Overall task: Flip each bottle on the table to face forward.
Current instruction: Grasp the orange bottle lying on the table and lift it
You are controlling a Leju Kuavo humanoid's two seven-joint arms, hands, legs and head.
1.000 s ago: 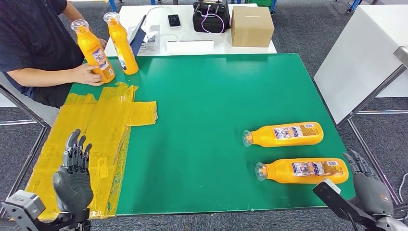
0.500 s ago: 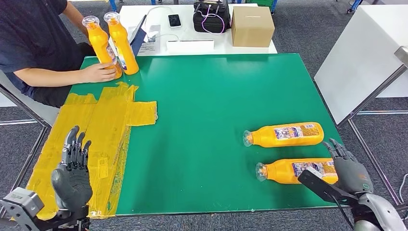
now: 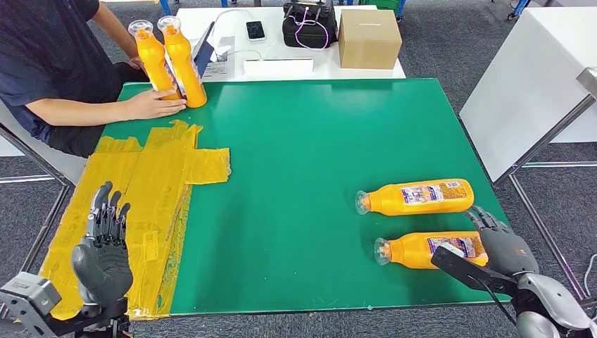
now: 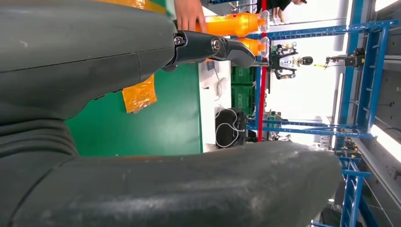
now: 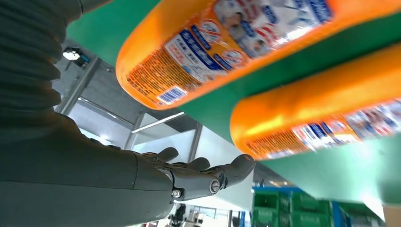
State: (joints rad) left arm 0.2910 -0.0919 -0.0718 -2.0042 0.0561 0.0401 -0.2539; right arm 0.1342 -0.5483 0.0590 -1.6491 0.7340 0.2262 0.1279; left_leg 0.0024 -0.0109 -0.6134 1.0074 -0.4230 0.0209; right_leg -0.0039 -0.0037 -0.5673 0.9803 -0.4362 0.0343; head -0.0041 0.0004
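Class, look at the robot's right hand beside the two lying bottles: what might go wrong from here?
1. The right hand, open, sits at the nearer orange bottle's base end; a nudge may roll it into the farther orange bottle.
2. Both lie close to the green table's right edge, so one might roll off.

Yellow tape patches (image 3: 151, 190) cover the green tabletop's (image 3: 303, 141) near-left corner. Behind it, a white table (image 3: 281, 67) carries a cardboard box (image 3: 368, 38), a black bag (image 3: 308, 24) and what looks like a phone (image 3: 255, 30).

Grey carpet floor (image 3: 436, 49), white side table (image 3: 310, 67) behind, white table (image 3: 528, 91) at right, blue metal racks (image 4: 354, 71)
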